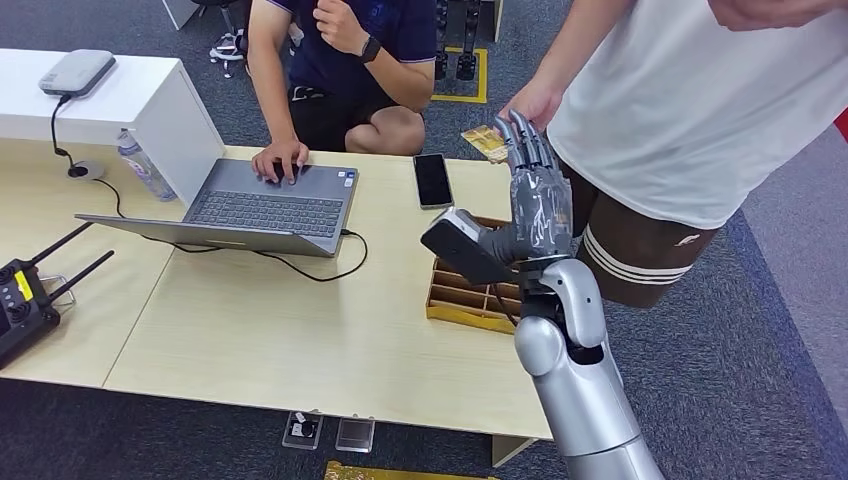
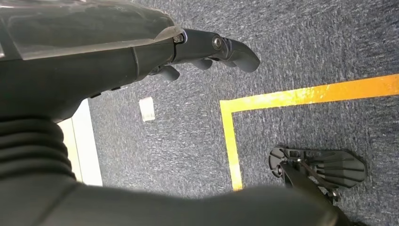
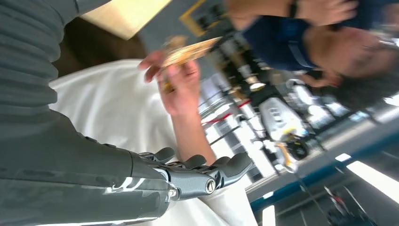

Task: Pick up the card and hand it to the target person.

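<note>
The golden-brown card [image 1: 484, 141] is pinched in the hand [image 1: 531, 103] of a person in a white shirt who stands at the table's right end. My right hand [image 1: 535, 190] is raised upright just beside that hand, fingers nearly straight and close together, with nothing in it. In the right wrist view the card [image 3: 188, 51] sits in the person's fingers [image 3: 179, 87], apart from my right hand's fingertips [image 3: 221, 169]. My left hand [image 2: 207, 52] hangs over the grey carpet, fingers loosely bent and empty.
A wooden compartment tray [image 1: 468, 295] lies on the table under my right forearm. A black phone [image 1: 433, 179] and a grey laptop [image 1: 265, 205] lie further left, where a seated person [image 1: 345, 60] types. A black controller [image 1: 25, 300] sits at the table's left edge.
</note>
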